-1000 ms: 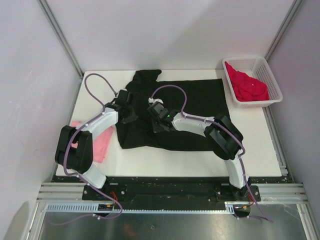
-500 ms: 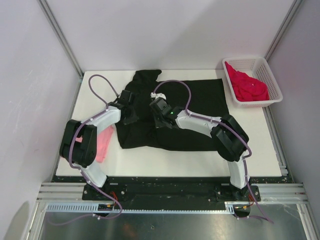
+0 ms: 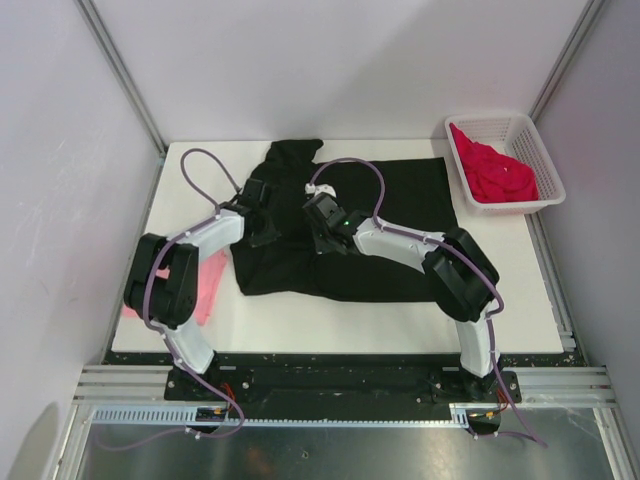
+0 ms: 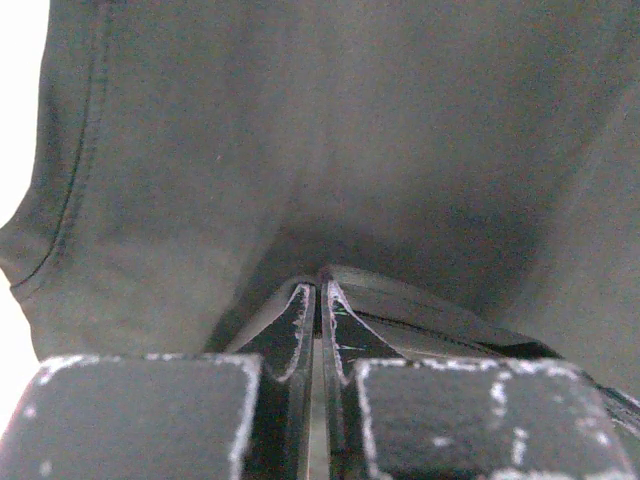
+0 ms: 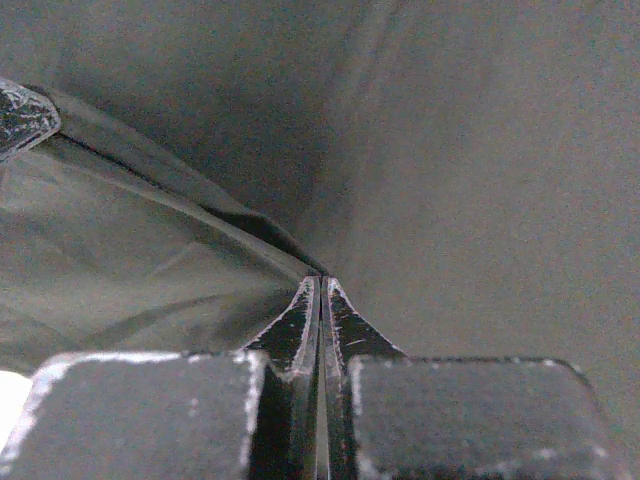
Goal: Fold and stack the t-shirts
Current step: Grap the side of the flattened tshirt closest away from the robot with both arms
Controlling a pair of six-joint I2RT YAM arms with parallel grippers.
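The black t-shirt (image 3: 400,200) lies spread across the middle of the table and fills both wrist views (image 4: 300,120) (image 5: 480,150). My left gripper (image 3: 262,198) sits over its left part, jaws shut (image 4: 320,280) with a raised fold of the black cloth pinched at the tips. My right gripper (image 3: 316,205) is just to its right, jaws shut (image 5: 323,282) on the same fold ridge. The light pink t-shirt (image 3: 207,285) lies at the table's left edge, partly under the left arm. The crimson t-shirt (image 3: 495,175) is bunched in the basket.
A white lattice basket (image 3: 535,140) stands at the back right corner. Grey walls and metal frame posts close in the table on three sides. The white table top (image 3: 500,280) shows at the front right.
The right gripper has shifted a little toward the far side of the table, still over the black shirt. The left elbow has swung inward, and the left jaws have stayed shut.
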